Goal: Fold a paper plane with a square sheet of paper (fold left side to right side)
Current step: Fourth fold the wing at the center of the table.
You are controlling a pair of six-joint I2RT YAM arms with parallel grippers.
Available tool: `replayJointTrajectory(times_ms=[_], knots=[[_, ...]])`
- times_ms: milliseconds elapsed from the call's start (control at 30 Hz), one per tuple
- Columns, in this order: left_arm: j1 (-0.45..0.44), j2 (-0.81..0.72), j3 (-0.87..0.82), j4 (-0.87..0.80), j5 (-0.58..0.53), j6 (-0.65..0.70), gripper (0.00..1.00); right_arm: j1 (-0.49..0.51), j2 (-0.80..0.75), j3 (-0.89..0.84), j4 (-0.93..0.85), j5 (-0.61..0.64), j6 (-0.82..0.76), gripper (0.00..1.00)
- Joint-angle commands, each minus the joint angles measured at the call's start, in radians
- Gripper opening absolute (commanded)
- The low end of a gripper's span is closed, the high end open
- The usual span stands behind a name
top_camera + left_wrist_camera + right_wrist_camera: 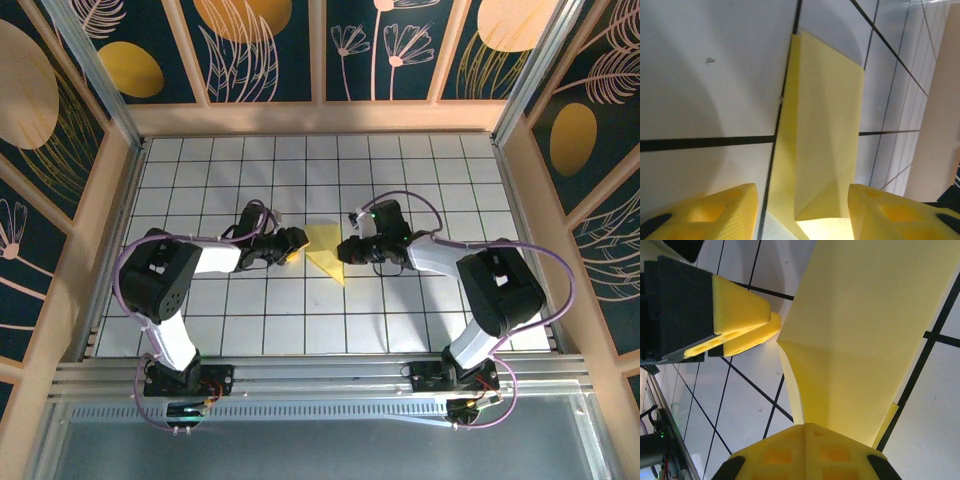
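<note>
Yellow paper (322,250), part-folded, lies in the middle of the table (300,330); right gripper (347,250) clamps its right side, left gripper (293,252) gapes loose at its left. Best match edges squarely before creasing

I work in a robot lab cell, not a home. My left arm (165,285) and right arm (500,290) are bolted to an aluminium rail (320,372) at a white gridded tabletop (300,170). Wood-framed panels (260,50) printed with flowers box it in, and purple cables (122,272) trail loose.
</note>
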Motion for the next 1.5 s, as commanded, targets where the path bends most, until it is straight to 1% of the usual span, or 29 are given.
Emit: replayJointTrajectory(times_ms=[0,200,367,433,533,600,667,767,800,867,967,1067,1133,1200,1300,1467], knots=[[0.007,0.034,0.043,0.036,0.046,0.005,0.5,0.006,-0.033,-0.02,0.036,0.005,0.02,0.0],[0.007,0.093,0.094,0.033,0.089,0.02,0.47,0.006,-0.032,-0.024,0.046,-0.004,0.022,0.0],[0.007,0.119,0.124,0.017,0.097,0.032,0.44,0.006,-0.03,-0.025,0.052,-0.006,0.025,0.0],[0.007,0.126,0.129,0.018,0.1,0.033,0.39,0.006,-0.027,-0.026,0.051,-0.005,0.025,0.0],[0.007,0.124,0.129,0.013,0.095,0.038,0.26,0.003,-0.034,-0.029,0.043,0.008,0.024,0.0],[0.007,0.115,0.122,0.011,0.087,0.039,0.17,-0.002,-0.045,-0.028,0.024,0.025,0.019,0.08],[0.004,0.106,0.118,0.014,0.085,0.032,0.09,-0.006,-0.056,-0.014,-0.019,0.054,0.014,0.19],[-0.009,0.084,0.104,0.026,0.075,0.007,0.05,-0.004,-0.082,0.035,-0.126,0.118,-0.002,0.35],[-0.015,0.074,0.097,0.032,0.065,-0.006,0.05,-0.003,-0.096,0.052,-0.165,0.152,-0.007,0.39],[-0.028,0.055,0.078,0.055,0.045,-0.042,0.04,0.002,-0.124,0.088,-0.248,0.221,-0.017,0.43],[-0.048,0.031,0.049,0.092,0.007,-0.119,0.03,0.022,-0.165,0.144,-0.383,0.36,-0.031,0.44],[-0.069,0.006,0.024,0.134,-0.043,-0.193,0.02,0.101,-0.195,0.175,-0.48,0.514,-0.033,0.44],[-0.081,-0.001,0.015,0.162,-0.067,-0.238,0.02,0.161,-0.2,0.183,-0.518,0.592,-0.023,0.44],[-0.093,-0.004,0.017,0.181,-0.088,-0.275,0.02,0.227,-0.198,0.178,-0.538,0.669,0.002,0.44],[-0.108,0.0,0.022,0.198,-0.112,-0.312,0.01,0.305,-0.182,0.164,-0.534,0.745,0.043,0.44],[-0.123,0.001,0.018,0.205,-0.136,-0.339,0.01,0.403,-0.117,0.158,-0.52,0.863,0.075,0.45]])
